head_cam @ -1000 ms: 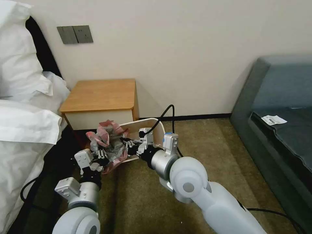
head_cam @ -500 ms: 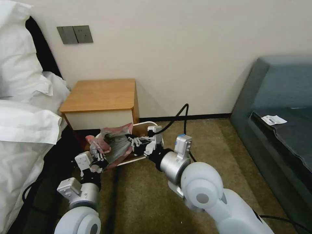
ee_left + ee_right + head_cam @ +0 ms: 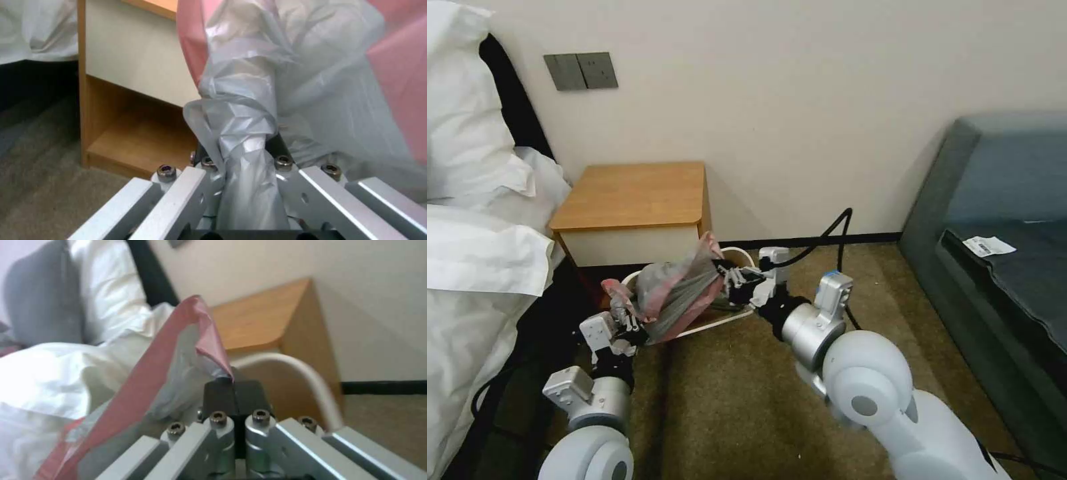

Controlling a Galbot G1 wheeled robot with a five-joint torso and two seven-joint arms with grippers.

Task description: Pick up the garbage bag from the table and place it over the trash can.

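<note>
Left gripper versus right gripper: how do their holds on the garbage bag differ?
The left gripper clamps a bunched grey fold of the garbage bag; the right gripper pinches its pink rim. The left sits at the bag's bed side, the right over the trash can. Both are shut on it.

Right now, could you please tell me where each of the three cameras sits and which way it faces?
Head view: on the head, looking forward and down at the table, trash can and stretched garbage bag; both arms show, left gripper and right gripper.
Left wrist view: on the left wrist, facing the table's lower shelf; its fingers clamp bunched grey bag.
Right wrist view: on the right wrist, facing table and bed linen; its fingers pinch the pink rim.
All three share bag and table.
</note>
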